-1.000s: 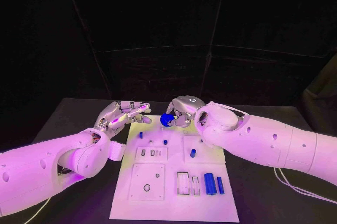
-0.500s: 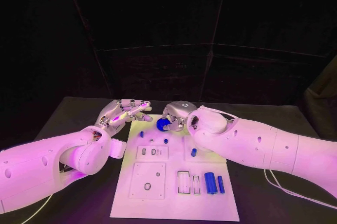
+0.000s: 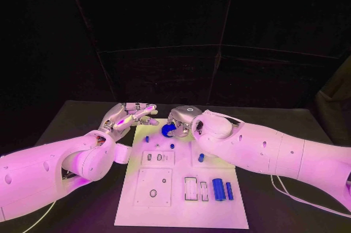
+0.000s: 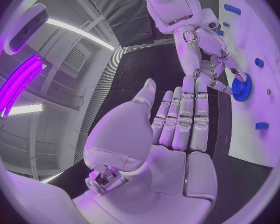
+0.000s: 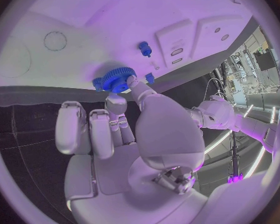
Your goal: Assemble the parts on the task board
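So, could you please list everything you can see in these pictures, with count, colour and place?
Task board: one, white, middle of the black table.
Gear: one, blue, toothed, at the board's far end, held by the right hand.
Small parts: five, blue, on the board's far half.
Cylinders: two, blue, one thick and one thin, side by side near the board's right edge.
Table: one, black, under the board.
Left hand: one, silver, fingers apart, holding nothing, by the board's far left corner.
Right hand: one, silver, pinching the gear.
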